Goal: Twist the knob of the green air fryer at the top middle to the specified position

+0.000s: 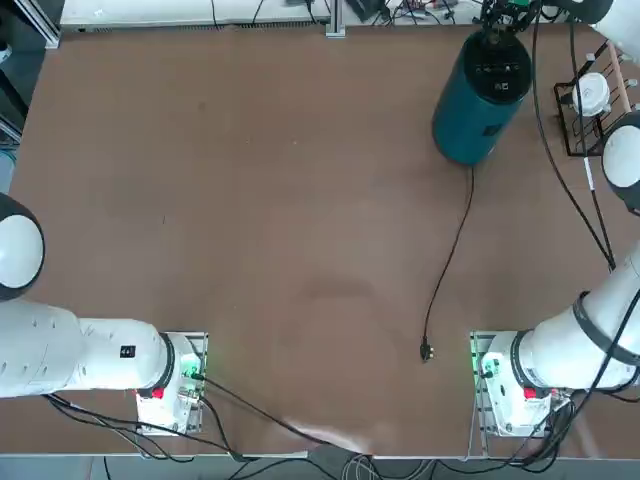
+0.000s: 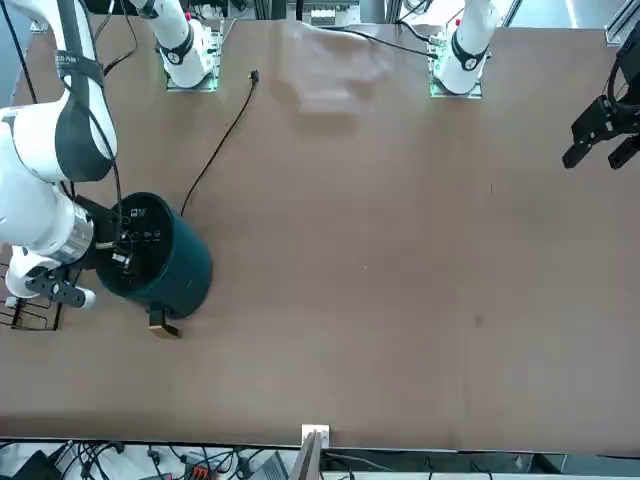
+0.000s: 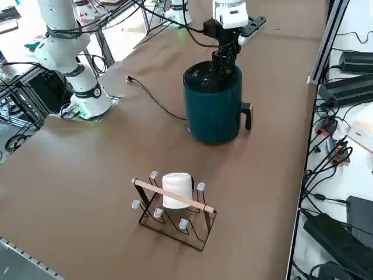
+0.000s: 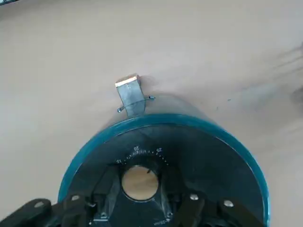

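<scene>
The green air fryer (image 1: 468,122) (image 2: 182,268) (image 3: 213,114) stands upright at the table's far right-of-middle, its black top face carrying white marks. In the right wrist view the tan knob (image 4: 139,181) sits on that face (image 4: 213,170), under an arc of white dial marks. My right gripper (image 4: 139,184) (image 3: 222,63) (image 2: 120,250) (image 1: 503,25) reaches straight down onto the top, one dark finger (image 4: 112,185) on each side of the knob, not yet closed on it. In the other views the gripper hides the knob.
The fryer's handle (image 3: 247,115) (image 4: 129,92) sticks out away from the robot. Its black cord (image 1: 452,255) trails toward the robot and ends in a loose plug (image 1: 427,350). A black wire rack with a white cup (image 3: 175,198) (image 1: 590,100) stands right of the fryer.
</scene>
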You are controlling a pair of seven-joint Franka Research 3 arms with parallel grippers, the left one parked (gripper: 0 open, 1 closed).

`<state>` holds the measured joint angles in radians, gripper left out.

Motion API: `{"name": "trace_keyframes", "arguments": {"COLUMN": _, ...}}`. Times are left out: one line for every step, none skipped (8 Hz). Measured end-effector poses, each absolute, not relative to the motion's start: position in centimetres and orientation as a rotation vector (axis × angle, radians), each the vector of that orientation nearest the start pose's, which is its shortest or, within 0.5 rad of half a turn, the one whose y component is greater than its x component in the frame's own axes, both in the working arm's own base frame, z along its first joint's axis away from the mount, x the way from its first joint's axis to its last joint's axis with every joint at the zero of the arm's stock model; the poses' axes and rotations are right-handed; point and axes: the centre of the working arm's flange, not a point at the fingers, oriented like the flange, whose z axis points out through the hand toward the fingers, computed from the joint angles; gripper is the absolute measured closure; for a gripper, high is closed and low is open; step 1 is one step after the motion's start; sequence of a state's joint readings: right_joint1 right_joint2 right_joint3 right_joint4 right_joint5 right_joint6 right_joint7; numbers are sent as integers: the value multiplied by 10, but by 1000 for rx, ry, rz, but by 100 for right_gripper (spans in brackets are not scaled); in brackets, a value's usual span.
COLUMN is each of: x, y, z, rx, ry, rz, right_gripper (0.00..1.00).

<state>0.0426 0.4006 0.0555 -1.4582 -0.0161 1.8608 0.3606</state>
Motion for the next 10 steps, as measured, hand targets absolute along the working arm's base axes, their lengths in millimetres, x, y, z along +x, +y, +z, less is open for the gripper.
{"name": "trace_keyframes", "arguments": {"x": 676, "y": 59, "z": 456, "rx": -3108, "ry": 411, "rz": -3, "right_gripper": 54}}
{"name": "trace_keyframes", "arguments": {"x": 676, "y": 59, "z": 456, "rx": -3108, "ry": 411, "rz": -2, "right_gripper": 54}}
{"name": "trace_keyframes", "arguments": {"x": 676, "y": 59, "z": 456, "rx": -3108, "ry": 411, "rz": -2, "right_gripper": 54}}
{"name": "trace_keyframes", "arguments": {"x": 676, "y": 59, "z": 456, "rx": -3108, "ry": 411, "rz": -2, "right_gripper": 54}}
{"name": "trace_keyframes", "arguments": {"x": 676, "y": 59, "z": 456, "rx": -3108, "ry": 411, "rz": -2, "right_gripper": 54}}
{"name": "trace_keyframes", "arguments": {"x": 676, "y": 59, "z": 456, "rx": -3108, "ry": 410, "rz": -2, "right_gripper": 54}}
{"name": "trace_keyframes", "arguments": {"x": 676, "y": 59, "z": 456, "rx": -3109, "ry": 406, "rz": -2, "right_gripper": 54}}
{"name": "trace_keyframes", "arguments": {"x": 676, "y": 59, "z": 456, "rx": -3110, "ry": 396, "rz": -1, "right_gripper": 54}}
{"name": "trace_keyframes", "arguments": {"x": 676, "y": 59, "z": 456, "rx": -3113, "ry": 372, "rz": -1, "right_gripper": 54}}
{"name": "trace_keyframes", "arguments": {"x": 676, "y": 59, "z": 456, "rx": -3116, "ry": 345, "rz": -1, "right_gripper": 54}}
